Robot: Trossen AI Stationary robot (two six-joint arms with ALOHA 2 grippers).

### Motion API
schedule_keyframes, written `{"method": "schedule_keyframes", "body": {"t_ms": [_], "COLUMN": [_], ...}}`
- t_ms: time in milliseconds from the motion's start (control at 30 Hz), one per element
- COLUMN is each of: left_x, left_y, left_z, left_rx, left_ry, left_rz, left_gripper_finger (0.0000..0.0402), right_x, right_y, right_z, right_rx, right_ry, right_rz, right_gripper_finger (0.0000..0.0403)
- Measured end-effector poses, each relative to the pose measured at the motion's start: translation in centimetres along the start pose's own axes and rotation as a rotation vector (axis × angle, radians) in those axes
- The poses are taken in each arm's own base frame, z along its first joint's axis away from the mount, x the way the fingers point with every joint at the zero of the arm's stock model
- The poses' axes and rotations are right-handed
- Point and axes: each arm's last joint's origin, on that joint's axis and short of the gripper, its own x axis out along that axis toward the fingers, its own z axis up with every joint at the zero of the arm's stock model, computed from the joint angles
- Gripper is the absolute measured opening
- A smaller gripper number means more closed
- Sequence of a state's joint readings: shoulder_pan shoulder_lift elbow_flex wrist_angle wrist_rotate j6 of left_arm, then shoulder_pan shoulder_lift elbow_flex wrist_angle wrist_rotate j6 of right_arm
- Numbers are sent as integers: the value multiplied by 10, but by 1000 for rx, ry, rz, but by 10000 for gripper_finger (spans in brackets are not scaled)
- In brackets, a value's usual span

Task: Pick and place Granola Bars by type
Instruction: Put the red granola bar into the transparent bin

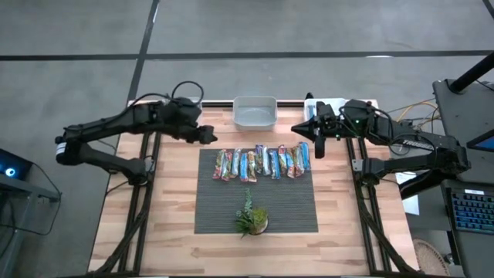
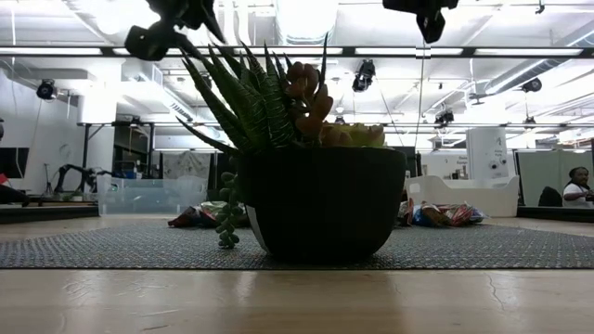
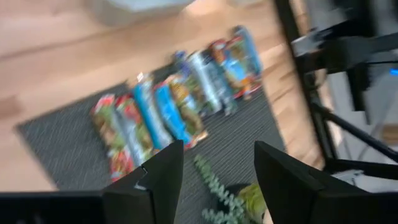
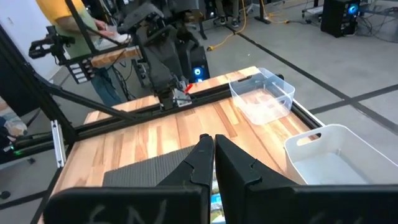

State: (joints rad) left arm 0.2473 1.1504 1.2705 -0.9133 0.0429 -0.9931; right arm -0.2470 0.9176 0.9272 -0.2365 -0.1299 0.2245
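Granola Bars [image 1: 264, 162]: row across far edge of dark mat [image 1: 224, 208], touching side by side, about ten, exact count unclear. Likely light, slim, crinkly slippery wrappers; best pinched across narrow middle. Left gripper [image 1: 207, 136] hovers above row's left end, jaws apart. Right gripper [image 1: 321, 147] near row's right end, jaws together, empty. One grey bin [image 1: 255, 113] far centre, one white bin [image 4: 348, 152] far right, one potted plant [image 1: 252, 219] near centre.

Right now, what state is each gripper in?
Left gripper: open, holding nothing, above the mat.
Right gripper: shut, holding nothing.
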Motion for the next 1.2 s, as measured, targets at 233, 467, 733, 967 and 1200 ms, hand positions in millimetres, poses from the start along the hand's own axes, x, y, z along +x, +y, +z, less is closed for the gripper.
{"method": "schedule_keyframes", "body": {"t_ms": [233, 467, 733, 967, 1200], "left_x": [27, 57, 90, 116, 137], "left_y": [-15, -12, -10, -4, 1], "left_z": [-4, -14, -17, -19, -21], "left_rx": [-48, -90, -147, -164, -113], "left_ry": [86, 198, 235, 204, 226], "left_rz": [93, 290, 402, 510, 565], "left_gripper_finger": [176, 176, 176, 176, 176], "right_x": [0, 0, 0, 0, 0], "right_y": [0, 0, 0, -1, -1], "right_z": [0, 0, 0, -2, -5], "right_rx": [0, 0, 0, 4, 7], "right_ry": [0, -1, 1, 25, 47], "right_rz": [0, 0, 0, -6, -11], "right_gripper_finger": [8, 8, 8, 8, 8]}}
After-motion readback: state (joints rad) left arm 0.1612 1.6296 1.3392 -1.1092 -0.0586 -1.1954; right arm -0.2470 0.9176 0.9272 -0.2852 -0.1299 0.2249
